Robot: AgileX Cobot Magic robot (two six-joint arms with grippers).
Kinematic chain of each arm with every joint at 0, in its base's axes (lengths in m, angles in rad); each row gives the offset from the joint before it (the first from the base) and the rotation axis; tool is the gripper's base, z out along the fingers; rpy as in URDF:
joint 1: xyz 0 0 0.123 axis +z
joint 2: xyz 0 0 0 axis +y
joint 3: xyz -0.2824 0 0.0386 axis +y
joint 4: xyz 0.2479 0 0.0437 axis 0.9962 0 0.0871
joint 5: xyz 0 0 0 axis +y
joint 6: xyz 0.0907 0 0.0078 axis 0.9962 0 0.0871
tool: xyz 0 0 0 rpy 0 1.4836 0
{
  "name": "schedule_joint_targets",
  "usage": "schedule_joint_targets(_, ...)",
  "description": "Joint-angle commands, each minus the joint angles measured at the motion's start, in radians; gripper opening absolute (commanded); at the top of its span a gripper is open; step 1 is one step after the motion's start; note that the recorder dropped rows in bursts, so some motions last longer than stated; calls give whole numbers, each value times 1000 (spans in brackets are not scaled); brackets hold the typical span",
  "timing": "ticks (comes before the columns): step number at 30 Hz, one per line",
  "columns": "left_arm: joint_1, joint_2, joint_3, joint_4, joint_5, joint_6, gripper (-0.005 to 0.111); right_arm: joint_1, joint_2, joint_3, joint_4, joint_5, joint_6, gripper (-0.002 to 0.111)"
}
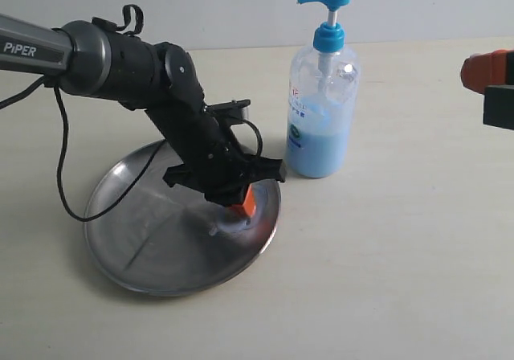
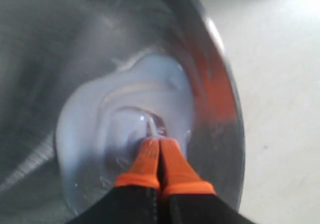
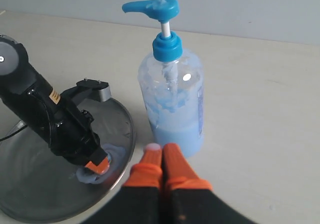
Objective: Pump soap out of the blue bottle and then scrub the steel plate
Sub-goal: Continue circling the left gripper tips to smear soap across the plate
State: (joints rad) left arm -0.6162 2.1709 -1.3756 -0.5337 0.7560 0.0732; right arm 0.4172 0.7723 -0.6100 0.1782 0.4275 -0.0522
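Closed and empty, the left gripper (image 2: pixel 159 145) presses into the pale-blue soap smear (image 2: pixel 85 134) on the round shiny steel plate (image 1: pixel 136 247) for scrubbing, while the right gripper (image 3: pixel 162 156), likewise closed, hangs near the clear blue-pumped bottle (image 3: pixel 172 99).

White "PiPER" on the grey left arm (image 1: pixel 32 48); print of the label (image 1: pixel 298 132) on the blue bottle (image 1: pixel 328 95) unreadable
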Motion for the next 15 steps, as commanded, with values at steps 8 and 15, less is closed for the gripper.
schedule_joint_targets(8,4,29,9,159,-137,-7,0,1,-4,5,-3,-6,-1,0)
schedule_joint_targets(15,4,29,9,293,-3,-9,0,1,-4,5,-3,-6,-1,0)
